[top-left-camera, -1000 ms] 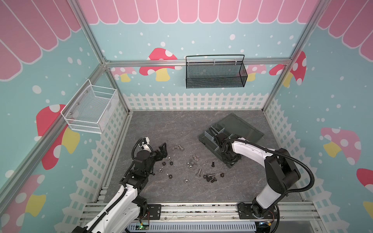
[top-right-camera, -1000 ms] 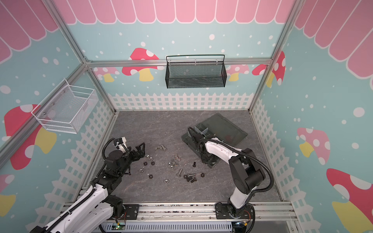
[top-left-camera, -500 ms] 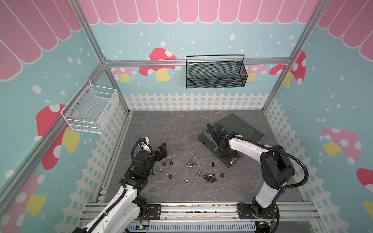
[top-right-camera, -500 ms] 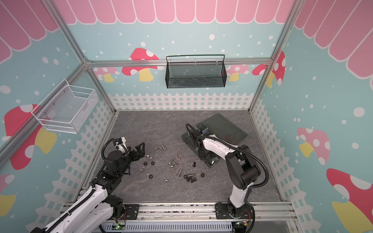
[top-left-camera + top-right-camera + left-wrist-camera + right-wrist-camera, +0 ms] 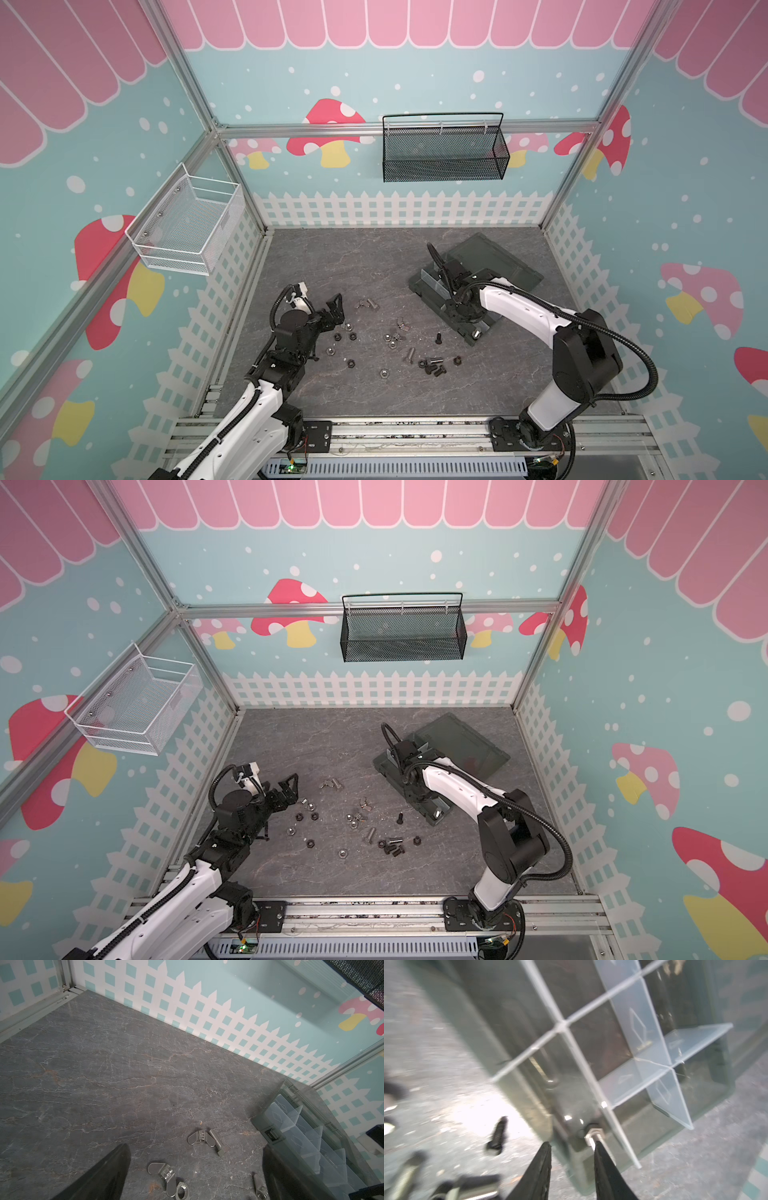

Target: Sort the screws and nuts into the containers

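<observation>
Screws (image 5: 409,354) and nuts (image 5: 351,363) mostly lie loose on the table (image 5: 332,257), between the arms. One silver screw (image 5: 592,1136) sits in an end compartment of the containers (image 5: 428,286), right by one fingertip of the right gripper (image 5: 572,1145), whose jaws are slightly parted and empty. Left gripper (image 5: 196,1146) is spread wide and empty at the scatter's left edge.

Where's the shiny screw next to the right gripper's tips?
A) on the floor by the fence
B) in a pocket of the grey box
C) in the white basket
B: the right wrist view shows the silver screw lying inside a corner compartment of the organizer box, just past the open right gripper.
</observation>
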Motion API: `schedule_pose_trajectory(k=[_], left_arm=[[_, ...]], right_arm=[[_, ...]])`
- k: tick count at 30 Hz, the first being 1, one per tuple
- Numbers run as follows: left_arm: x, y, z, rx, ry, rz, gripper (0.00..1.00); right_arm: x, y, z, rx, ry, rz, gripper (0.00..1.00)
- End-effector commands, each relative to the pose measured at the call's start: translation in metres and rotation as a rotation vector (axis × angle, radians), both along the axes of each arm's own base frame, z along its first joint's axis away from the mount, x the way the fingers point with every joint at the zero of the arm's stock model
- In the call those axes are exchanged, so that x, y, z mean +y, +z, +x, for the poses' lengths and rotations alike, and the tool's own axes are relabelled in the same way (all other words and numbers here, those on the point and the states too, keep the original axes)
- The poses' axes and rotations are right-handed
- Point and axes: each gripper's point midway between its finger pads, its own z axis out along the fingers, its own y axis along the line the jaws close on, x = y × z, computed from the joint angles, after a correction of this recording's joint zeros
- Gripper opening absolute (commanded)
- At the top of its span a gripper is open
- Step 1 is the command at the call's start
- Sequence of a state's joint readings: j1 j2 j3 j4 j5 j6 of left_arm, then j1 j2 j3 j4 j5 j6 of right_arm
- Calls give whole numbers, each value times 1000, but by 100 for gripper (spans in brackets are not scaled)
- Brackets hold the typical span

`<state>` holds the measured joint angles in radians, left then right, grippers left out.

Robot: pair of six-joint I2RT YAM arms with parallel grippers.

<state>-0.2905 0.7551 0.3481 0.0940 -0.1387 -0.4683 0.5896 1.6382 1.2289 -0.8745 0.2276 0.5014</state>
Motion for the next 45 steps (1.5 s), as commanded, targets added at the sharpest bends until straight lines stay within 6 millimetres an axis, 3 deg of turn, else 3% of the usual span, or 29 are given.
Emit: schedule_pose_trajectory(k=[1,10,17,28,37,45], left_arm=[[0,11,1,-17,7,-19,100],[4,13,0,-19,29,-22,100],[8,13,-2,-21,51,-23,100],[9,10,-3,-15,60,-21,100],[10,8,-4,-10,61,-17,100],[10,5,-5,-8,63,-23,100]], right_arm=[[40,17,-9,-18,98,96,38],[97,-8,-65,135,184,196,40],[141,-23,-99,228,256,323,48],[149,-49,-124,325,254,340,60],[144,-70,-127,352,248,301,62],[149,-79,-118,336,265,279,62]])
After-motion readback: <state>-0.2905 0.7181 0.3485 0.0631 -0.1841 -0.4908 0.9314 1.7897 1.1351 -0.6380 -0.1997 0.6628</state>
